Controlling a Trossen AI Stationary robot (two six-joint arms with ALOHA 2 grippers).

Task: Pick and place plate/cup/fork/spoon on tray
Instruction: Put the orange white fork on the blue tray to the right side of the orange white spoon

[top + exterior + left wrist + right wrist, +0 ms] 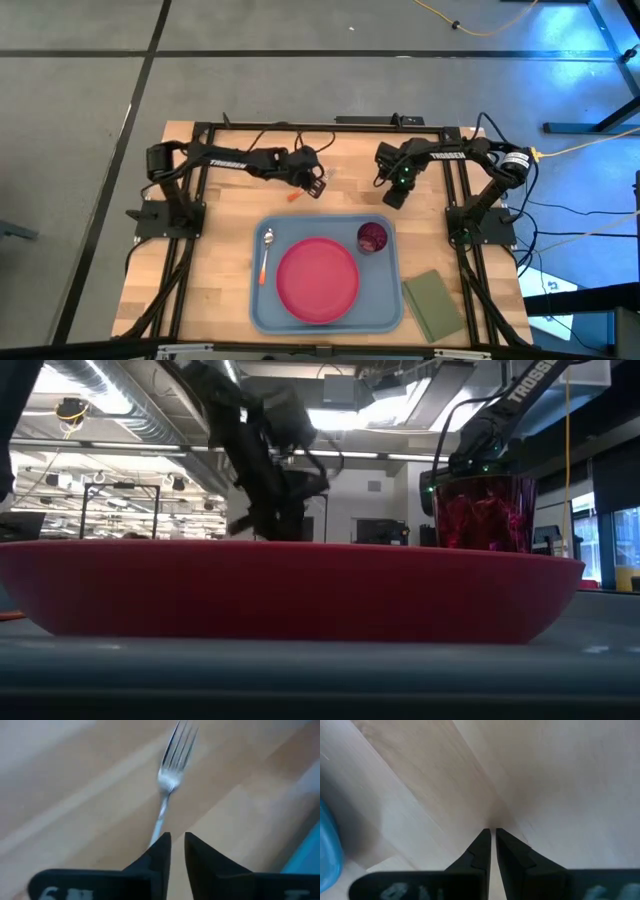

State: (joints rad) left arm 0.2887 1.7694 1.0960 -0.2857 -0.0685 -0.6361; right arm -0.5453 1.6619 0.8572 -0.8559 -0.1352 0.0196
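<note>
**Fork lying beyond the tray, last item to go in**

The fork [170,775], a small utensil with a silver tined head and thin orange handle, lies off the tray, over the bare wood just beyond the tray's far rim; in the left wrist view its shaft runs straight into the narrow gap between the fingers, tines pointing away from the wrist, so its long axis continues the gripper's own line; the left gripper [318,184] hovers above the handle, slightly open, the orange end poking out toward the tray in the high view. The light blue rectangular tray [260,305], smooth with rounded corners and a raised rim, lies toward the table's near edge from the fork; the left arm is plainly the nearer one. On the tray sit the round flat pink-red plate [317,280], the small dark red translucent cup [372,237] and the orange-handled spoon [266,250] along the left side. The right gripper [394,195] waits over pale wood grain, fingers nearly together, empty.
</note>
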